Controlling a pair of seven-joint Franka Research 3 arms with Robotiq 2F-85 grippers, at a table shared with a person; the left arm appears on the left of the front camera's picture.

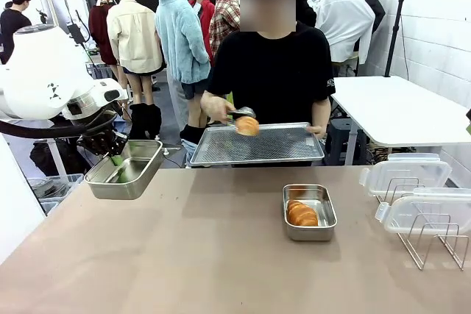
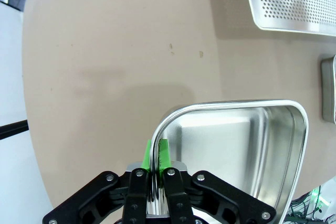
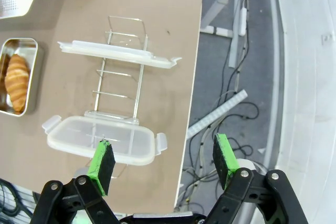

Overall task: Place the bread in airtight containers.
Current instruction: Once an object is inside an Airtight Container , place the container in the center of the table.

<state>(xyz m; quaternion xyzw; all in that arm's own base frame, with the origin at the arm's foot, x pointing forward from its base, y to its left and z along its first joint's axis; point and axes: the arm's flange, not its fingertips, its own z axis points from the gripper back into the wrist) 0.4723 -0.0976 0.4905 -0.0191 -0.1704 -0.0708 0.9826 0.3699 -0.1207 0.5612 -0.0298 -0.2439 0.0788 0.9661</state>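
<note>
Where left fingers (image 2: 164, 153) pinch, container (image 2: 236, 145) rim sits between.

Filled pan (image 1: 310, 235): small, rectangular steel with rounded corners, uncovered, resting on the table (image 1: 206, 255) right of centre.
First roll (image 1: 302, 215): golden-brown, ridged and glossy, lying flat inside the Filled pan, lengthwise along it.
Second roll (image 1: 247, 126): same golden crust, held in tongs (image 1: 239, 113) just above the perforated tray (image 1: 287, 145) at the table's far edge.
Empty pan (image 1: 125, 174): bright steel, bare inside, lifted clear of the table at its left edge, left rim pinched by the left gripper (image 1: 116, 159).
Lids (image 1: 405, 174): two, clear plastic with clip tabs, propped on the wire rack (image 1: 434, 244) at the right, off both pans.
</note>
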